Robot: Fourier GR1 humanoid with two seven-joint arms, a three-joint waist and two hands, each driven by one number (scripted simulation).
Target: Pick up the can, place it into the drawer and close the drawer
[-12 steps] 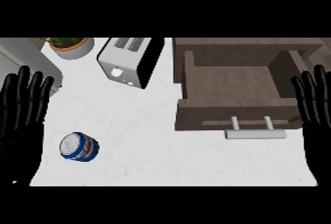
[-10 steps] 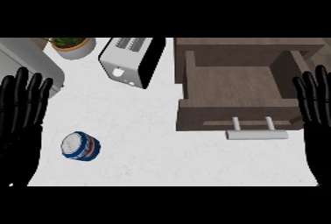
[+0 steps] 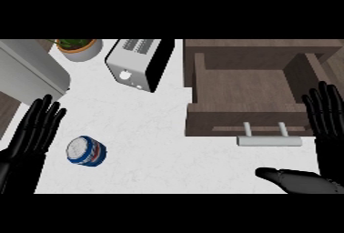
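Note:
A blue can (image 3: 86,151) with a white lid and a red stripe stands upright on the white counter (image 3: 154,136) at the lower left. My left hand (image 3: 37,129) is just left of it, open with fingers straight and pointing up, not touching it. The brown drawer (image 3: 245,91) stands open at the upper right, with nothing inside and its pale handle (image 3: 269,140) facing me. At the right edge beside the drawer, my right hand (image 3: 329,120) is open, its thumb (image 3: 289,176) reaching left below the handle.
A silver toaster (image 3: 138,63) stands behind the can, left of the drawer. Behind it in the back left corner sits a potted plant (image 3: 79,48). A grey appliance (image 3: 30,68) fills the upper left edge.
My left hand has dropped lower and leaned toward the can. My right hand has sunk a little, and its thumb now shows at the lower right. The can and drawer have not moved.

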